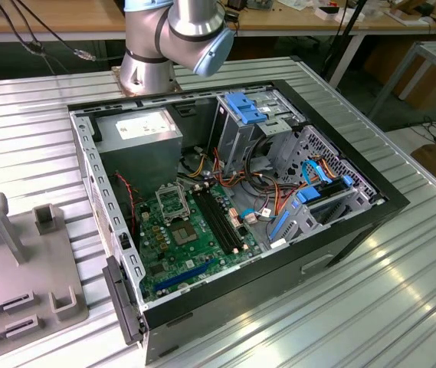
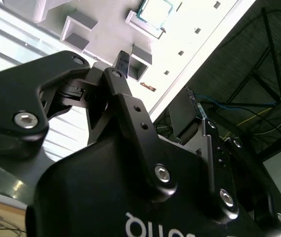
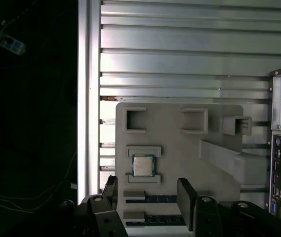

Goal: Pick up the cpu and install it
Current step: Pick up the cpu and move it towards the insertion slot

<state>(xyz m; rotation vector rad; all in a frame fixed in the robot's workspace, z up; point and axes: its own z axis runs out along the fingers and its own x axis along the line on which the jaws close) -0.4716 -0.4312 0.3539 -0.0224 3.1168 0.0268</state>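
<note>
Hand: the hand [image 3: 147, 190] hangs over the near end of a grey holder. Its two black fingers [image 3: 185, 195] are spread apart with nothing between them.
Cpu: the cpu [image 3: 142, 165] lies flat, silver top up, in its seat on the holder, between two low raised bars. It sits just past the fingertips, roughly in line with the gap between them, and the hand is not touching it. The second wrist view shows it beyond the fingers too.
Holder: the pale grey holder [image 3: 180, 148] is a flat plate with square pockets and raised blocks. It lies on the counter, and in the exterior view it is at the exterior view's left of the computer case.
Counter: the ribbed metal counter [image 3: 180, 59] carries both holder and case.
Computer case: the black computer case [image 1: 355, 230] lies with its open side up, just beside the holder.
Green board: the green board [image 1: 164, 253] lies flat in the bottom of the case.
Socket frame: the square socket frame [image 1: 173, 203], hollow in the middle, sits on the board.
Arm: the arm [image 1: 175, 38] rises from the counter behind the case.
</note>
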